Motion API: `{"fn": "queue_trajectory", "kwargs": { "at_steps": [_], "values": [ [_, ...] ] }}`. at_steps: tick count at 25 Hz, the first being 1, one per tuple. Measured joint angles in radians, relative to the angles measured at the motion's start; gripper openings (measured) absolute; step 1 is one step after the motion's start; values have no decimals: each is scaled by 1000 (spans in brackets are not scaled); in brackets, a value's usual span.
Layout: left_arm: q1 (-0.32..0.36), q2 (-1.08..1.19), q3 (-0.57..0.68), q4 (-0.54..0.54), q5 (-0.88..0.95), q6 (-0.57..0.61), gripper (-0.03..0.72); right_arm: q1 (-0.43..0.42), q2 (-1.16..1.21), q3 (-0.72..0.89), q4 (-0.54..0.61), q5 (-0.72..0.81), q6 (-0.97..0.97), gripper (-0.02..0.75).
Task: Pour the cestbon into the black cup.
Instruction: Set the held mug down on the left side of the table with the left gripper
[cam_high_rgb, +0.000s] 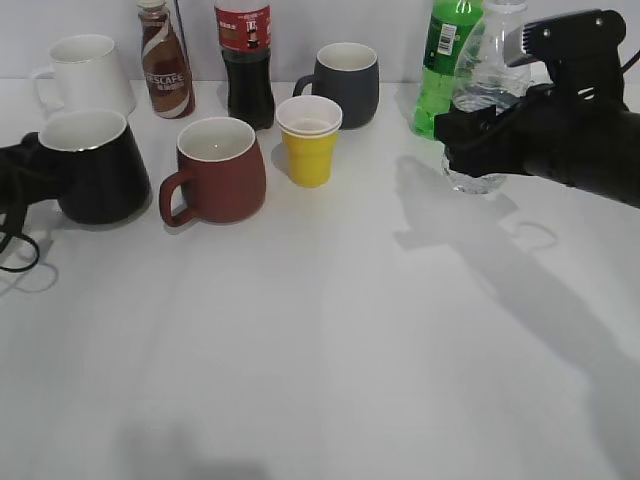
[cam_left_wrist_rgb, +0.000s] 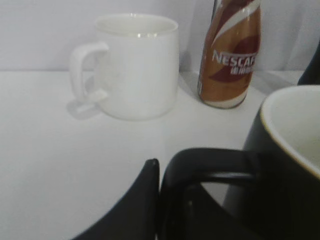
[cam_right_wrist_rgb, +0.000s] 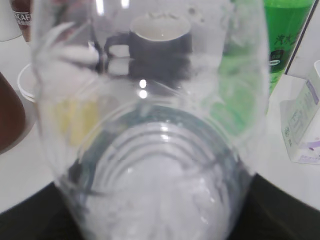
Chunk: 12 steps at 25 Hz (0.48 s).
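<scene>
The black cup (cam_high_rgb: 95, 170) stands at the far left, glossy with a white inside. My left gripper (cam_high_rgb: 20, 165) is shut on its loop handle; the left wrist view shows the fingers (cam_left_wrist_rgb: 160, 172) clamped on the handle beside the cup's wall (cam_left_wrist_rgb: 285, 160). The cestbon (cam_high_rgb: 487, 70), a clear bottle with no cap, is upright at the back right. My right gripper (cam_high_rgb: 480, 135) is shut around its middle and hides the label. The bottle fills the right wrist view (cam_right_wrist_rgb: 150, 150), with a dark green band showing through it. I cannot tell whether its base touches the table.
A white mug (cam_high_rgb: 85, 75), a Nescafe bottle (cam_high_rgb: 165, 65) and a cola bottle (cam_high_rgb: 245, 60) stand along the back. A brown-red mug (cam_high_rgb: 215, 170), a yellow cup (cam_high_rgb: 308, 145), a dark-grey mug (cam_high_rgb: 345, 80) and a green bottle (cam_high_rgb: 445, 70) are nearby. A small carton (cam_right_wrist_rgb: 302, 125) sits right.
</scene>
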Motion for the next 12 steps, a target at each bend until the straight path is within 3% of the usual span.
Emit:
{"fn": "queue_trajectory", "kwargs": {
  "at_steps": [12],
  "values": [
    [0, 7, -1, -1, 29, -6, 83, 0, 0, 0, 3, -4, 2, 457]
  ]
}}
